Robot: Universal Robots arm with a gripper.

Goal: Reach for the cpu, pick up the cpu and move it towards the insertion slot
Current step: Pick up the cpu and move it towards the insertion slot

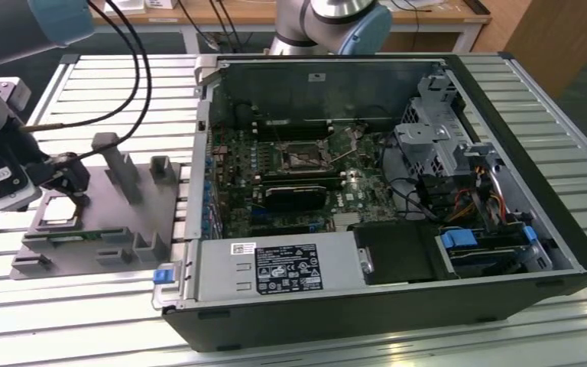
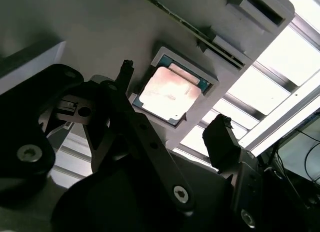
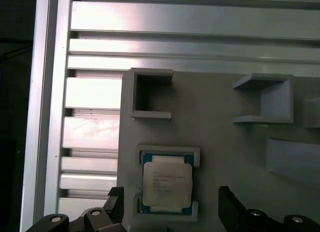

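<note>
**Slatted metal table (image 1: 120, 84): gripper (image 1: 69, 189) spread wide over the cpu (image 1: 57, 212)**

Aluminium slats run across the table. Two things rest on it: a grey fixture plate (image 1: 105, 218) by the edge at the exterior view's left, and an open black computer case (image 1: 375, 321) covering the middle and the exterior view's right. The plate and the case lie just beside each other.

The cpu lies flat in a shallow square nest on the fixture plate, close to the plate's edge farthest from the case. Its silvery top faces up, and a thin rim shows around it in both wrist views (image 2: 167, 94) (image 3: 166, 184). Low grey walls hug two opposite sides of the chip.

The gripper hangs directly above that nest, with the arm's wrist reaching in from the exterior view's left. Its two dark fingers (image 2: 220, 137) stand far apart, one beyond each side of the cpu. They hold nothing, and a clear gap shows between each fingertip and the chip. The first wrist view shows the same straddle, with a fingertip (image 3: 227, 204) off to either side of the nest.

The insertion slot (image 1: 299, 157) sits inside the case on the green motherboard (image 1: 232, 206), well apart from the cpu and across the plate from it. Grey upright blocks (image 1: 110, 153) stand on the plate between the two.
</note>
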